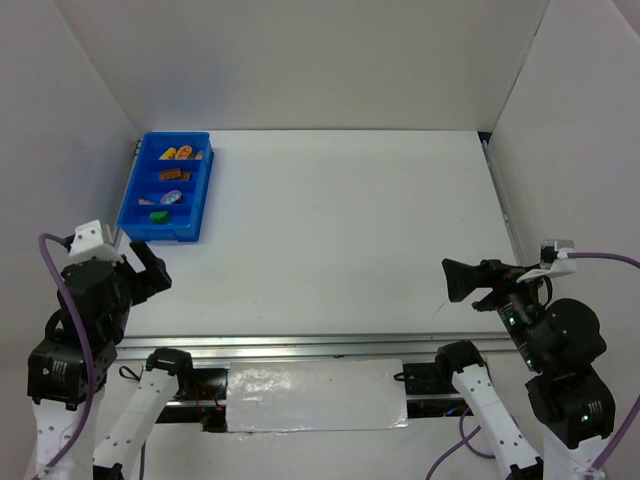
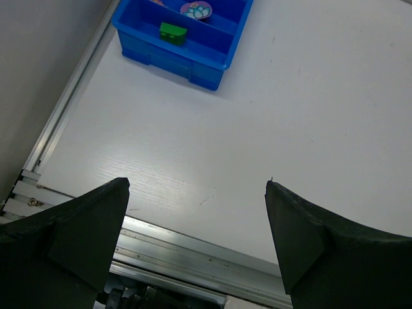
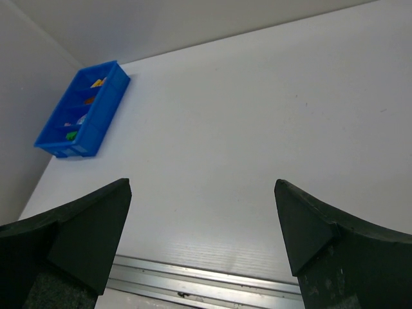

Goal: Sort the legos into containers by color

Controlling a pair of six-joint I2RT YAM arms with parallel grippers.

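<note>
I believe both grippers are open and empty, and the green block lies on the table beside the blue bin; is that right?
Not quite: the green block lies inside the blue bin, in its nearest compartment, as the left wrist view shows. The left gripper and right gripper are open and empty.

blue bin (image 2: pixel 180 64) cut by top edge, legos (image 3: pixel 72 135) too small to tell
</note>
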